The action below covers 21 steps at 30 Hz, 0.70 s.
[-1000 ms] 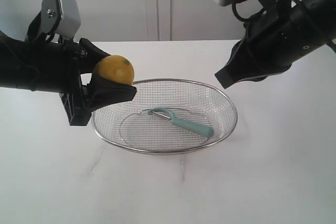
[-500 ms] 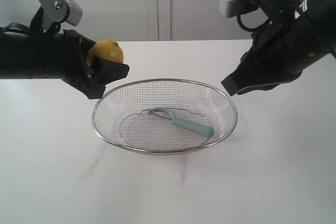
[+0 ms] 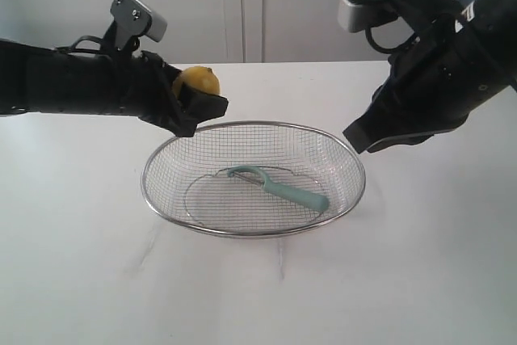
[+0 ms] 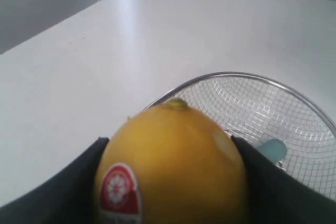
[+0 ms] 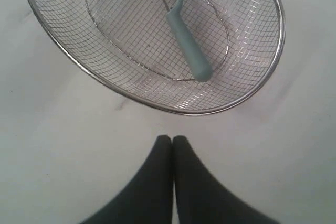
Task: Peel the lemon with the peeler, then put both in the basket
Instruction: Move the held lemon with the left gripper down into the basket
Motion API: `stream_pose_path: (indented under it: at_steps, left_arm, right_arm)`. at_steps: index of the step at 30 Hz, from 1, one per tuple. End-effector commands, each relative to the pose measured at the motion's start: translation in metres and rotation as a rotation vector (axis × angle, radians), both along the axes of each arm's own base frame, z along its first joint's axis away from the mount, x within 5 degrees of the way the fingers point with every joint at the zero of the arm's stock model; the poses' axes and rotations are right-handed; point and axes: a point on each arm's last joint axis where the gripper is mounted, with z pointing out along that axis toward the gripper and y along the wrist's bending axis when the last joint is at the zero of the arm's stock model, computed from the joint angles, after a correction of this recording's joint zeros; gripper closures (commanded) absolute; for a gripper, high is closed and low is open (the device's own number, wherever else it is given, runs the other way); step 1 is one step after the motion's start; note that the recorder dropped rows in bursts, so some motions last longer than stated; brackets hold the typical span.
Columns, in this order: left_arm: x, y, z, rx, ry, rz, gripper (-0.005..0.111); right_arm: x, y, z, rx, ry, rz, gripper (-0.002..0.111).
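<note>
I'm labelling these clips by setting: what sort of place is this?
Likely a lab bench, not a real kitchen: bare white table, plain pale wall behind, two robot arms by a basket.

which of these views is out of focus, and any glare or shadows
Left wrist view: the lemon is so close it looks soft, its sticker smeared, while the basket rim behind is sharper. Exterior view: even light, only a faint shadow under the basket. Right wrist view: basket and peeler crisp; the right end effector is a featureless dark shape.
</note>
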Motion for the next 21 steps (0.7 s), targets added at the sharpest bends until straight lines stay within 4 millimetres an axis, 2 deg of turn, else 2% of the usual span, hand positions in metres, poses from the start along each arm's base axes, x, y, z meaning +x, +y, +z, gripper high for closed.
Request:
stream_pose_path:
  at_steps: [1,7,12,17,21]
  left_arm:
    - [0.011,-0.009,-0.014,-0.088,0.078,0.014,0.107]
    - [0.013,-0.032,-0.037,-0.043,0.125,-0.011,0.107]
    - [0.014,-0.053,-0.045,0.118,0.090,0.113,0.107]
    - [0.013,-0.077,-0.032,0.139,0.018,0.085,0.107]
    - [0.023,-0.080,-0.026,0.158,-0.021,0.128,0.107]
  right_arm:
    - [-0.002,-0.001,0.001,-0.004,0.004,-0.006,0.108]
    - [-0.002,-0.001,0.001,-0.004,0.004,-0.006,0.108]
    - [-0.002,-0.001,0.001,-0.004,0.004,-0.006,0.108]
    - [-0.002,-0.001,0.001,-0.004,0.004,-0.006,0.108]
    - [-0.002,-0.001,0.001,-0.004,0.004,-0.006,0.108]
